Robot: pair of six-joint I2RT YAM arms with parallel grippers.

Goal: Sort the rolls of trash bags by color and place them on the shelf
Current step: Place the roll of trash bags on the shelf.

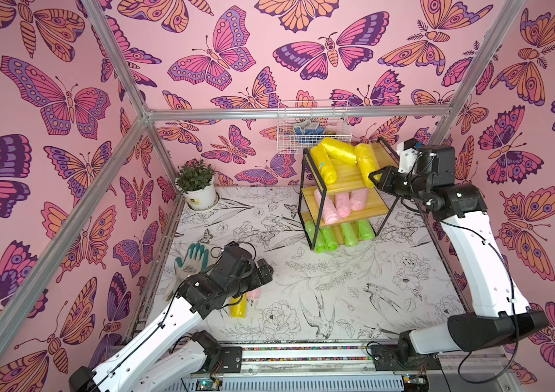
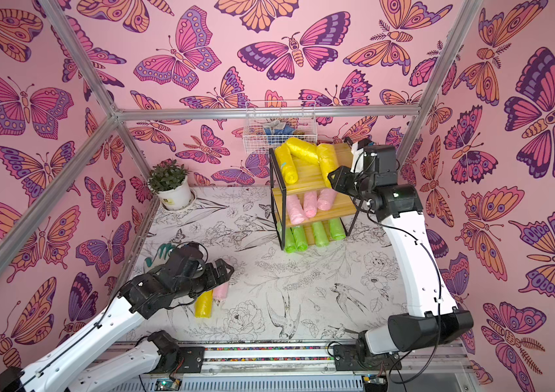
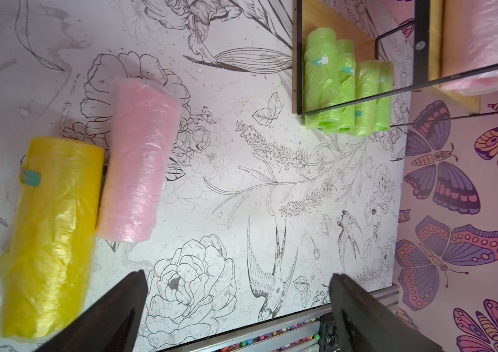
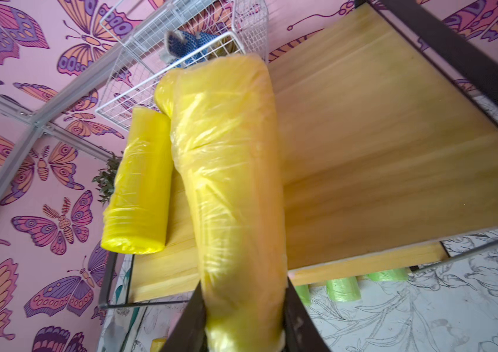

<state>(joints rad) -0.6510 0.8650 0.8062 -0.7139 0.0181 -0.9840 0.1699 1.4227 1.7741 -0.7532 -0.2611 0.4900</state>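
I start with the flower-printed table (image 1: 337, 288), which fills the lower middle of both top views. The three-tier shelf (image 1: 350, 178) stands right of centre, at the table's far edge.

The right gripper (image 4: 244, 320) reaches in at the shelf's right side. Its jaws are pinched narrow on one end of a yellow roll (image 4: 229, 183), which stretches out over the top board. The roll's far end meets a second yellow roll (image 1: 340, 149) lying crosswise at the back. A third yellow roll (image 1: 323, 163) lies along the board's left edge.

The left gripper (image 3: 237, 283) hangs over the table at lower left of centre, jaws spread wide with nothing between them. Beside it, a loose yellow roll (image 3: 52, 237) and a loose pink roll (image 3: 141, 158) lie touching side by side on the table.

On the middle tier I count three pink rolls (image 1: 340, 203). On the bottom tier are four green rolls (image 1: 337, 234), packed in a row.

A white wire basket (image 1: 313, 125) hangs on the wall above the shelf. A potted plant (image 1: 198, 186) sits in the far left corner. A grey-and-green glove (image 1: 191, 259) lies at the table's left edge.
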